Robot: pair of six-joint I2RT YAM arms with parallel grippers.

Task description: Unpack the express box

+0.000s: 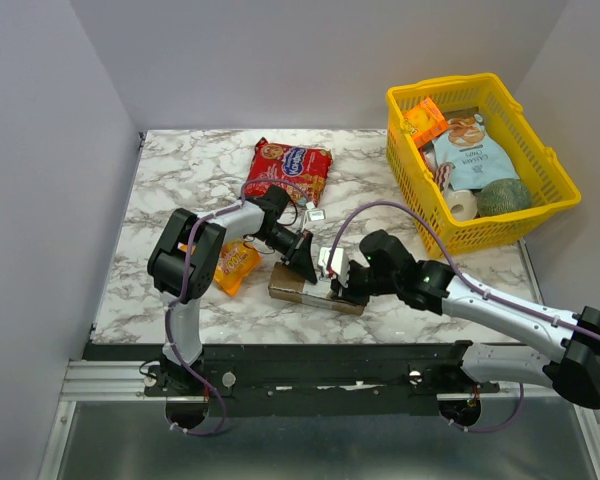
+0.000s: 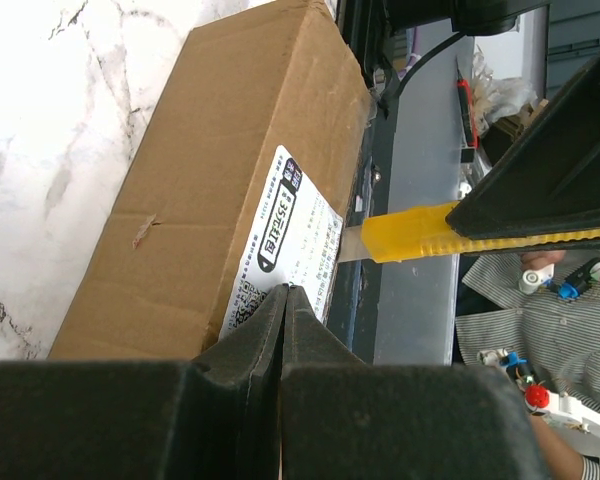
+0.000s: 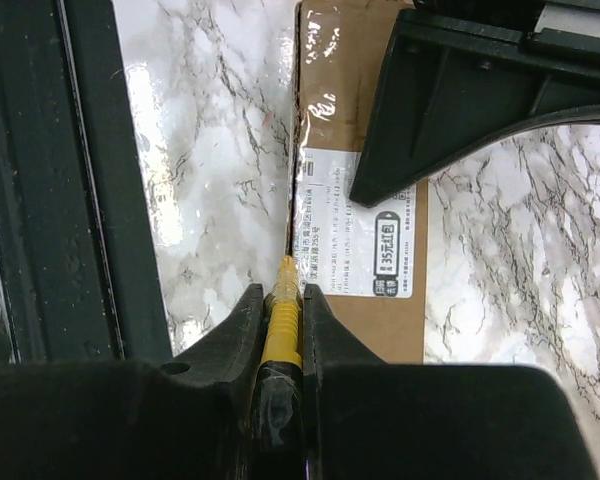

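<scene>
Left side of the table (image 1: 180,180): orange snack pack (image 1: 235,265) lies by the left arm's elbow, red snack bag (image 1: 291,170) further back. Left tool (image 2: 285,295) is clenched with nothing between the fingers, tips down on the white label (image 3: 365,235) of the express box (image 1: 292,287).

The box lies flat near the front edge of the table, mid-width, between the two tools, label up.

Right tool (image 3: 283,298) is clamped on a yellow utility knife (image 3: 282,325). The blade points along the box's long edge on the side toward the arm bases and meets it at the label's border. I can't tell from the wrist view if the tip is in the seam or just against the cardboard.

Far right, back corner: yellow basket (image 1: 485,237) with assorted packs in it, well apart from the box.
</scene>
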